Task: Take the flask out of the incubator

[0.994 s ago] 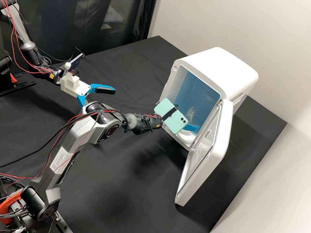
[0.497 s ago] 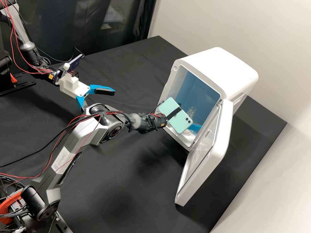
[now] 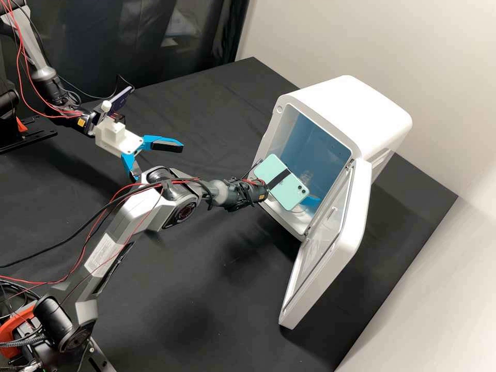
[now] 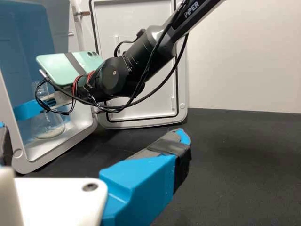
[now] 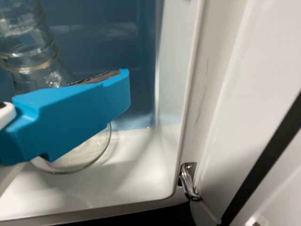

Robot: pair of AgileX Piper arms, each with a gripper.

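Observation:
The white incubator (image 3: pixel 356 113) stands on the right of the bench with its door (image 3: pixel 330 243) swung open and a blue interior. A clear glass flask (image 4: pixel 47 120) stands upright on its floor, also visible as flask (image 3: pixel 308 178) and flask (image 5: pixel 28 52). My right gripper (image 3: pixel 309 203) is inside the chamber at the flask. One of its blue fingers (image 5: pixel 70 117) lies along the flask's cone with its dark pad facing the glass; the other finger is hidden. My left gripper (image 3: pixel 150 154) hangs open and empty above the bench, well left of the incubator.
The right arm's wrist with its mint-green phone (image 3: pixel 281 182) blocks the chamber opening. The door's hinge (image 5: pixel 188 181) is close beside the right finger. Black cloth (image 3: pixel 217 279) covers the bench, and a wall runs behind the incubator.
The right arm has pushed further into the incubator, bringing its gripper up to the flask. The left arm has hardly moved.

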